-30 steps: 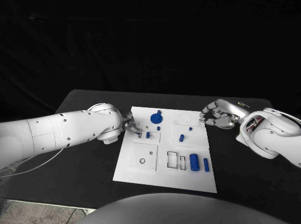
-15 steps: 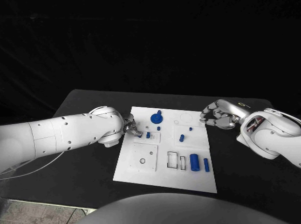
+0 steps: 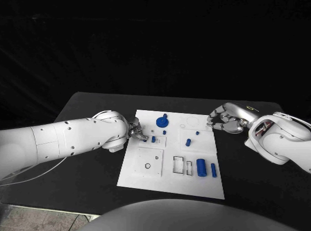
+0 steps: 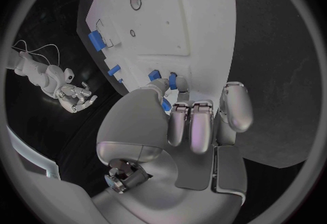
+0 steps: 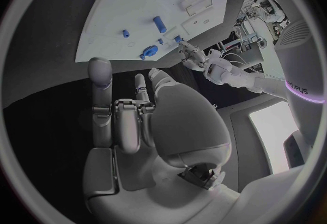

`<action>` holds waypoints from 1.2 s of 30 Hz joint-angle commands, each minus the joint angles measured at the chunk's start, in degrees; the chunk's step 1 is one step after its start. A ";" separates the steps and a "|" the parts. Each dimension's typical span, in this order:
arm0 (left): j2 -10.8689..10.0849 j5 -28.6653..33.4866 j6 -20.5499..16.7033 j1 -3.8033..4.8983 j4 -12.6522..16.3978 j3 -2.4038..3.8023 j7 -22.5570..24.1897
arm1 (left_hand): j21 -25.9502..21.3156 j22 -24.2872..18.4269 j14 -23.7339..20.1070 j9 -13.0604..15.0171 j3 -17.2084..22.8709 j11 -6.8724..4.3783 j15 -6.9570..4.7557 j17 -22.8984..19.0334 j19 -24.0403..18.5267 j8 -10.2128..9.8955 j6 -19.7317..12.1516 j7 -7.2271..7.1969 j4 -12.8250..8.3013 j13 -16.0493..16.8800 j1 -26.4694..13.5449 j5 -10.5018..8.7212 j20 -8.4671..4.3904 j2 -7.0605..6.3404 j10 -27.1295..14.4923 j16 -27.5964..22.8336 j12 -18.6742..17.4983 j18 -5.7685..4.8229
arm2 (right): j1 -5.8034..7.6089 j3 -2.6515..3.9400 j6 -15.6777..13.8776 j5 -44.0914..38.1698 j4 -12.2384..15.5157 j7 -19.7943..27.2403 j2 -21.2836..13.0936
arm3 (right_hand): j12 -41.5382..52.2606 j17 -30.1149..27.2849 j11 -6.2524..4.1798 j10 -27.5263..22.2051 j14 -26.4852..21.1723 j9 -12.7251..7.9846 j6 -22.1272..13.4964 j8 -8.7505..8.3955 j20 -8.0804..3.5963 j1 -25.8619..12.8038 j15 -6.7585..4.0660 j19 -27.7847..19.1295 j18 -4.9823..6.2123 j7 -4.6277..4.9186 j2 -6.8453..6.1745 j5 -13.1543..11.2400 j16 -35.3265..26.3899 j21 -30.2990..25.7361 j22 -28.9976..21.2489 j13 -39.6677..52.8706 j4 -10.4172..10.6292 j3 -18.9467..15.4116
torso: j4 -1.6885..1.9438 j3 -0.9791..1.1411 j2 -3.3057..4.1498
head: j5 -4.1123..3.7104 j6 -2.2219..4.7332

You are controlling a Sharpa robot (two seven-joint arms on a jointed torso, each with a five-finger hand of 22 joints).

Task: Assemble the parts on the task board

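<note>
The white task board [image 3: 145, 178] lies in the middle of the black table. My left hand [image 3: 134, 132] is at the board's left edge, and its thumb and a finger pinch a small blue part [image 4: 179, 81] just above the board. A short blue peg [image 3: 152, 139] stands right beside that pinch. A blue gear [image 3: 161, 120] sits farther back, and another peg [image 3: 187, 142] stands mid-board. A thick blue cylinder [image 3: 200, 167] and a thin one [image 3: 213, 169] lie near the right edge. My right hand [image 3: 224, 120] hovers at the far right corner with its fingers curled in on nothing.
A square inset with a small ring [image 3: 147, 166] sits in the board's left half, with rectangular slots [image 3: 178, 164] next to it. Bare black table [image 3: 259, 183] surrounds the board on all sides.
My left arm has shifted slightly and its fingertips have edged a little closer to the peg. The right hand and the parts on the board have stayed where they were.
</note>
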 commanded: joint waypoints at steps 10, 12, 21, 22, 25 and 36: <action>0.49 -0.27 2.36 -0.45 -0.40 -0.23 1.05 | -0.96 8.11 5.93 -0.61 -4.23 0.47 0.32 15.06 0.14 -2.20 1.23 0.96 2.74 15.09 -8.46 -19.57 0.38 0.14 5.99 0.14 -0.08 0.44 | -0.08 0.01 0.97 0.19 -0.15 -0.52 0.18 | -0.28 8.34 0.27 4.87 4.27 0.10 0.45 -0.26 0.00 0.52 0.30 -0.38 0.79 -0.02 0.11 0.73 -0.38 -0.50 -0.09 13.91 -0.23 0.60 | -0.02 0.00 -0.01 | -0.01 0.01; 0.52 -0.40 2.76 -0.46 -0.54 -0.23 0.77 | -1.02 8.19 5.93 -0.82 -5.21 0.54 0.40 15.06 0.19 -2.51 1.37 1.03 2.77 15.09 -9.73 -20.91 0.48 0.30 5.99 0.14 -0.08 0.44 | -0.09 0.01 1.06 0.19 -0.16 -0.57 0.19 | -0.28 8.32 0.29 4.88 4.27 0.11 0.46 -0.29 0.00 0.65 0.31 -0.38 0.79 -0.01 0.11 1.01 -0.39 -0.56 -0.07 13.92 -0.38 0.74 | -0.01 0.01 0.00 | 0.00 0.01; 0.51 -0.88 3.70 -0.48 -0.92 -0.23 0.06 | -1.15 8.56 5.93 -0.52 -8.64 0.65 0.52 15.06 0.46 -2.60 1.96 1.11 2.85 15.09 -14.01 -24.54 0.67 1.11 5.99 0.14 -0.08 0.44 | -0.11 0.01 1.28 0.19 -0.21 -0.74 0.22 | -0.28 8.28 0.32 4.88 4.26 0.16 0.51 -0.35 0.01 0.91 0.33 -0.38 0.79 0.04 0.06 2.09 -0.42 -0.72 0.01 13.91 -0.75 1.14 | 0.03 0.01 0.00 | 0.06 0.01; 0.52 -0.89 3.71 -0.48 -0.93 -0.23 0.05 | -1.16 8.58 5.93 -0.46 -8.80 0.65 0.52 15.06 0.47 -2.57 1.98 1.11 2.86 15.09 -14.22 -24.65 0.68 1.18 5.99 0.14 -0.08 0.44 | -0.12 0.01 1.29 0.19 -0.22 -0.74 0.23 | -0.29 8.28 0.32 4.87 4.26 0.16 0.51 -0.35 0.01 0.92 0.33 -0.38 0.79 0.04 0.06 2.12 -0.42 -0.73 0.01 13.91 -0.76 1.15 | 0.01 0.01 0.01 | 0.08 0.01; 0.55 -0.93 3.69 -0.49 -1.02 -0.23 -0.03 | -1.11 8.73 5.93 0.00 -9.71 0.64 0.52 15.06 0.64 -2.25 2.11 1.09 2.93 15.09 -15.53 -24.85 0.68 1.83 5.99 0.14 -0.08 0.41 | -0.13 0.01 1.32 0.19 -0.23 -0.76 0.25 | -0.32 8.29 0.33 4.85 4.26 0.17 0.53 -0.38 0.01 0.98 0.34 -0.39 0.80 0.05 0.05 2.47 -0.41 -0.83 0.01 13.88 -0.87 1.29 | 0.02 0.00 0.00 | 0.10 0.01; 0.60 -0.45 3.49 -0.49 -1.39 -0.23 -0.14 | -1.28 9.35 5.93 1.44 -10.95 0.25 0.21 15.06 0.96 0.35 1.43 0.60 3.04 15.09 -19.22 -7.01 0.42 7.87 5.99 0.14 -0.08 0.37 | -0.15 0.01 1.36 0.19 -0.21 -0.83 0.18 | -0.33 8.26 0.34 4.84 4.25 0.19 0.53 -0.40 0.02 1.08 0.34 -0.40 0.81 0.06 0.05 2.91 -0.43 -0.91 0.04 13.88 -1.01 1.47 | -0.03 0.00 0.03 | 0.23 0.01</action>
